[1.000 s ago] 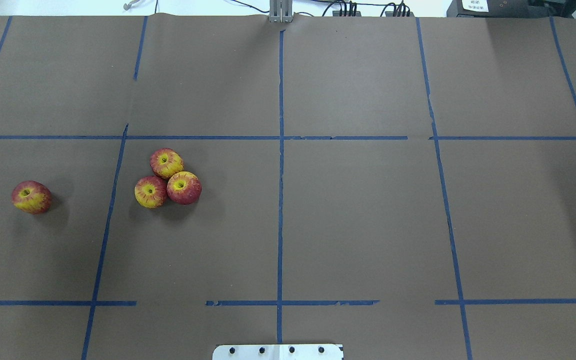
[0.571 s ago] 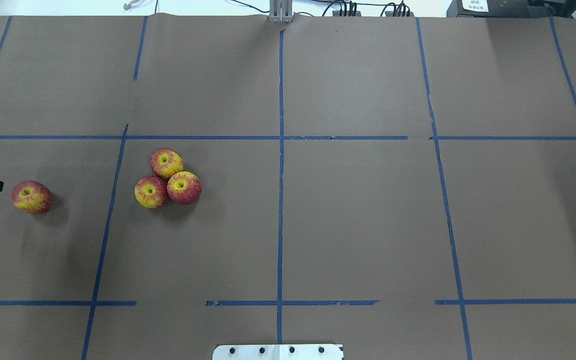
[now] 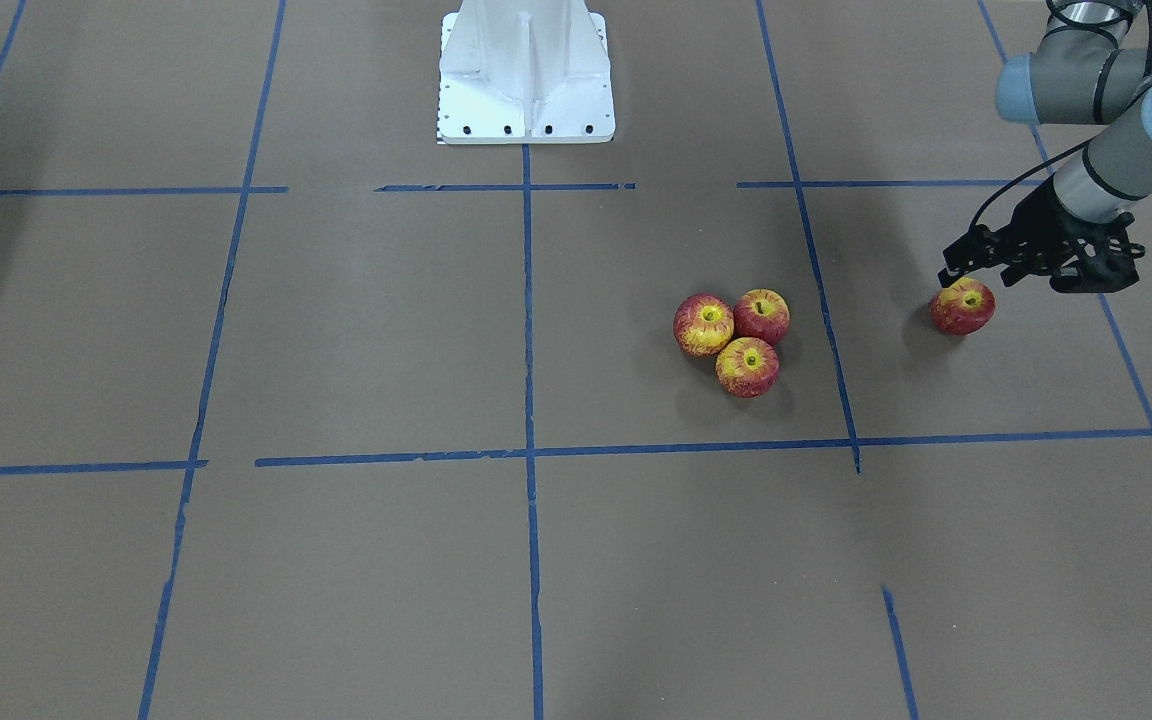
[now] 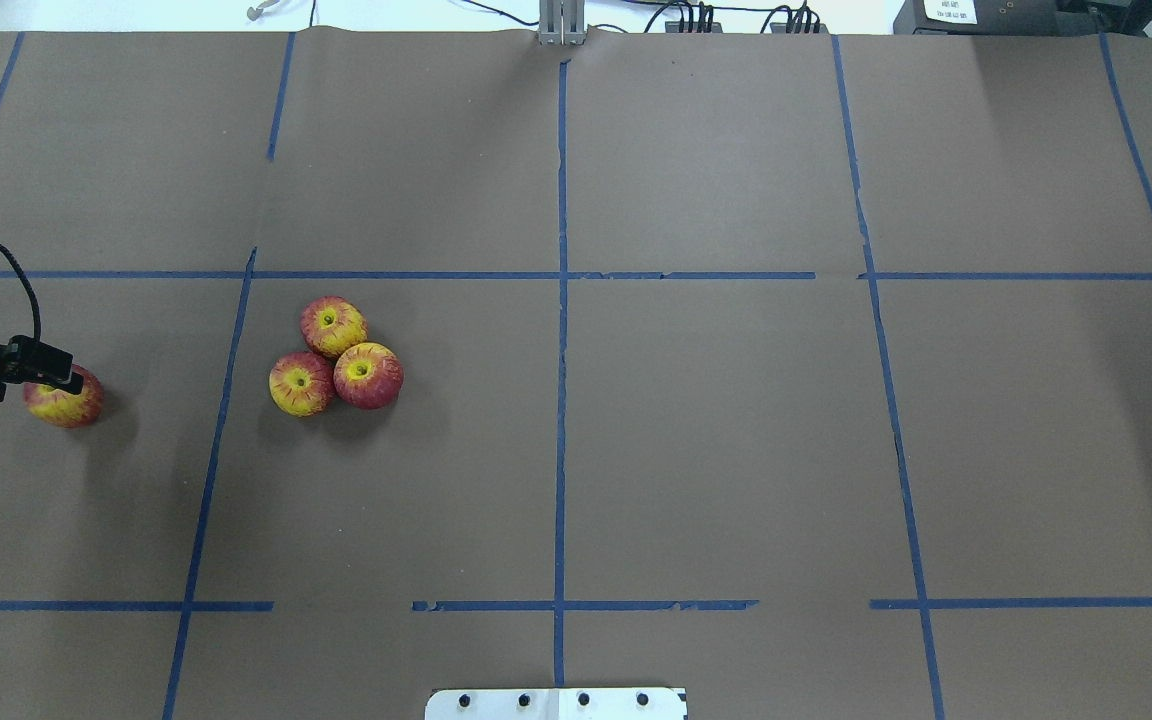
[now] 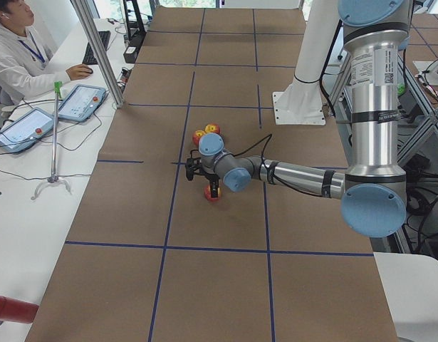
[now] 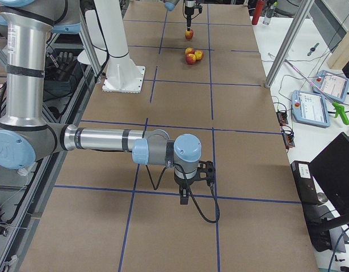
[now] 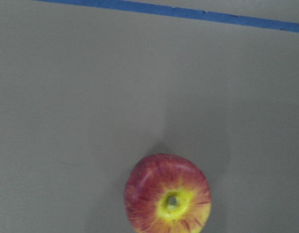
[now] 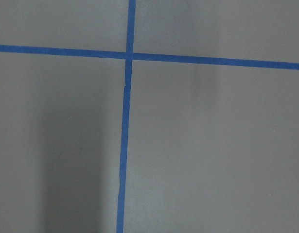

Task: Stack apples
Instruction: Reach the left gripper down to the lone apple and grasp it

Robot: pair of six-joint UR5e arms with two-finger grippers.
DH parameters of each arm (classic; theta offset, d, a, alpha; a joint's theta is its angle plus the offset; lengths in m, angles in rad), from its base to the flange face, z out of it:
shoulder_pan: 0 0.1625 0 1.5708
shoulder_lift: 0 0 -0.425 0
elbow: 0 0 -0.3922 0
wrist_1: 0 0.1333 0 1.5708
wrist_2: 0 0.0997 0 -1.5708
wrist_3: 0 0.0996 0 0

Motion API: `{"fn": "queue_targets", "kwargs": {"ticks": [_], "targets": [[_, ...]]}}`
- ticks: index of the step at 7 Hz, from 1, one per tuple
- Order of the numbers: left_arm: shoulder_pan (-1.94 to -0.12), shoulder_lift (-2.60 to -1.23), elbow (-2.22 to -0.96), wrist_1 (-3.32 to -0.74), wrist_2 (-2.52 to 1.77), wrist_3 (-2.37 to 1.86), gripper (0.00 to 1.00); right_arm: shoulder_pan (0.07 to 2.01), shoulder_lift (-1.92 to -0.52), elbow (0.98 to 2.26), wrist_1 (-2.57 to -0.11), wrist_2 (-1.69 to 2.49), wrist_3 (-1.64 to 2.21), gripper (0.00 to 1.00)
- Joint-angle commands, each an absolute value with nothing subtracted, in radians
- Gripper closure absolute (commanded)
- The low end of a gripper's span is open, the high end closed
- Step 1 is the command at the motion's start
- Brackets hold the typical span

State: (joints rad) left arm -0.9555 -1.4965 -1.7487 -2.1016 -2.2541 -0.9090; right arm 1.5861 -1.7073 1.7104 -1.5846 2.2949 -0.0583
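Three red-and-yellow apples [image 4: 334,325] [image 4: 301,384] [image 4: 368,376] sit touching in a cluster on the brown paper, also in the front view [image 3: 747,366]. A fourth apple [image 4: 64,402] lies alone to the left, also in the front view [image 3: 963,309] and low in the left wrist view [image 7: 167,196]. My left gripper [image 4: 31,385] [image 3: 971,272] hangs just above this lone apple and looks open, holding nothing. My right gripper [image 6: 184,199] shows only in the exterior right view, near the table; I cannot tell whether it is open or shut.
The white robot base [image 3: 526,90] stands at the table's near edge. Blue tape lines [image 4: 561,330] divide the brown paper into squares. An operator [image 5: 19,50] with tablets sits beyond the far table edge.
My left gripper has come in from the left edge and moved right, over the lone apple. The apples have not moved.
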Motion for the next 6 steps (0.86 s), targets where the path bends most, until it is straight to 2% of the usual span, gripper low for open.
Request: {"fn": "queue_targets", "kwargs": {"ticks": [1,6], "targets": [[-0.921,-1.54,-1.764,-1.991,-2.179,-0.905,0.0,1.586,-1.707,1.71,-1.585,2.295,-0.058,0.0],[-0.913,-1.528,-1.732,-1.993,-2.137,-0.864,0.0,1.586,-1.707,1.71,-1.585,2.295,-0.058,0.0]]}}
